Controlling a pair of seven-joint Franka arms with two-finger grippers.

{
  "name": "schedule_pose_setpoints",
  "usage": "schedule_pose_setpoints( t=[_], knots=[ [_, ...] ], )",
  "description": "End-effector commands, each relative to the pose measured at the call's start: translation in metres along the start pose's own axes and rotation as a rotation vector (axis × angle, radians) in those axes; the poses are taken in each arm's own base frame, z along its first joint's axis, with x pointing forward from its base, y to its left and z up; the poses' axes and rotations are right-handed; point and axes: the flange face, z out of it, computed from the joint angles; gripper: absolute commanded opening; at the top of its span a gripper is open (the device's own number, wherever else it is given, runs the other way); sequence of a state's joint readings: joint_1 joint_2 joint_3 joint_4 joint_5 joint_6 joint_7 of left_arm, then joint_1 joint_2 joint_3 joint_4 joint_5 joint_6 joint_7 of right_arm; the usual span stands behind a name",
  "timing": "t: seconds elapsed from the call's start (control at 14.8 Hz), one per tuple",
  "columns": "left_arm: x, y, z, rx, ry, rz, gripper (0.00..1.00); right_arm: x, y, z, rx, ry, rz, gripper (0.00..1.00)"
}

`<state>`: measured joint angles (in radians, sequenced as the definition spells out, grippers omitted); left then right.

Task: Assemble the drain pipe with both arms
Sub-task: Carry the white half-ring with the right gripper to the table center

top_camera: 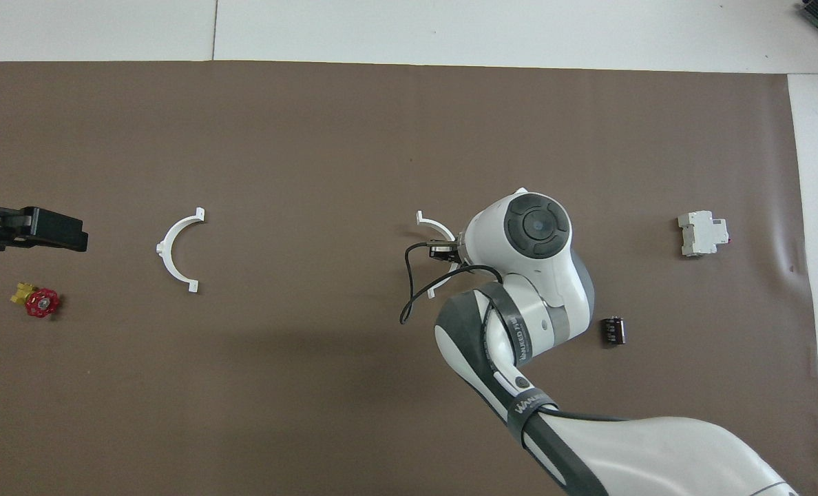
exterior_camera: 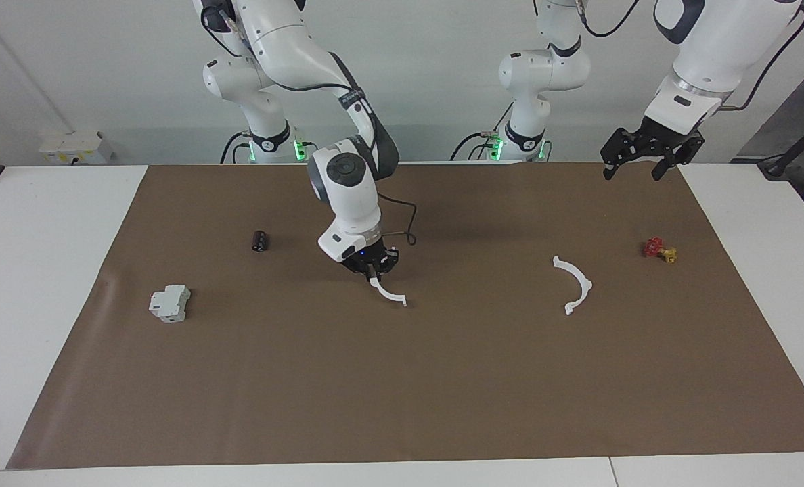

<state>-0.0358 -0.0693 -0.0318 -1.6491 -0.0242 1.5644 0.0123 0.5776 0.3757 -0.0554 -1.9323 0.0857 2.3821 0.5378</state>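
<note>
Desk (exterior_camera: pixel 57 284) covered by a brown mat (exterior_camera: pixel 402 379) is carrying everything. Right arm (exterior_camera: pixel 348 182) is reaching down over the middle of the mat, and its right gripper (exterior_camera: pixel 375 269) is gripping one white half-ring (exterior_camera: pixel 390 292) by its middle, jaws clenched on it, the arc's ends resting on or just above the mat. Left arm (exterior_camera: pixel 706 61) is waiting, its left gripper (exterior_camera: pixel 649 150) hanging with jaws spread over the mat's edge at its own end. Second half-ring (exterior_camera: pixel 574 284) is lying flat and untouched toward the left arm's end of the desk, well apart from the first.

Step in hand looks like the pickup of the first half. Next move is calling for the right gripper to set its arc down and let go, then both arms bringing the end tabs together squarely.

A grey-white block (exterior_camera: pixel 170 302), a small black cylinder (exterior_camera: pixel 260 241) and a red-and-yellow valve (exterior_camera: pixel 659 249) are sitting aside.
</note>
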Motion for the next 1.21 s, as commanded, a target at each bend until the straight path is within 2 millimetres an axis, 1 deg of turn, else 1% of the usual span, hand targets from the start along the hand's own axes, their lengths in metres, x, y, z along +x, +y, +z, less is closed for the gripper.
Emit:
schedule_pose_setpoints(
  t=[0.0,0.07,0.13,0.2,0.61,0.67,0.74,0.88,1.01,1.08,1.15],
  knots=[
    [-0.008,0.0,-0.001,0.017,0.02,0.0,1.0,0.001,-0.003,0.003,-0.007,0.031,0.005,0.0],
    [-0.008,0.0,0.0,0.017,0.018,0.0,1.0,0.001,-0.004,0.007,-0.006,0.034,0.003,0.0],
    [-0.008,0.0,0.0,0.017,0.018,0.0,1.0,-0.005,-0.012,0.008,-0.003,0.035,-0.012,0.0],
    [-0.008,0.0,0.0,0.017,0.018,0.0,1.0,-0.008,-0.014,0.011,-0.005,0.033,-0.003,0.0],
    [-0.008,0.0,0.005,0.017,0.041,0.001,1.0,-0.011,-0.015,0.013,-0.007,0.027,0.007,0.0],
    [-0.008,0.0,0.005,0.017,0.041,0.0,1.0,-0.011,-0.015,0.013,-0.007,0.027,0.007,0.12],
    [-0.008,0.0,0.006,0.017,0.04,0.001,1.0,-0.011,-0.015,0.013,-0.008,0.026,0.007,0.3],
    [-0.008,-0.001,0.008,0.018,0.047,0.001,1.0,-0.01,-0.014,0.013,-0.009,0.026,0.01,1.0],
    [-0.011,-0.001,0.015,0.018,0.058,0.001,1.0,-0.003,-0.008,0.004,-0.005,0.035,0.023,1.0],
    [-0.011,-0.001,0.017,0.019,0.072,0.001,1.0,0.005,0.003,-0.01,0.0,0.049,0.031,1.0],
    [-0.012,-0.001,0.023,0.019,0.087,0.002,1.0,0.016,0.019,-0.032,0.01,0.066,0.056,1.0]
  ],
)
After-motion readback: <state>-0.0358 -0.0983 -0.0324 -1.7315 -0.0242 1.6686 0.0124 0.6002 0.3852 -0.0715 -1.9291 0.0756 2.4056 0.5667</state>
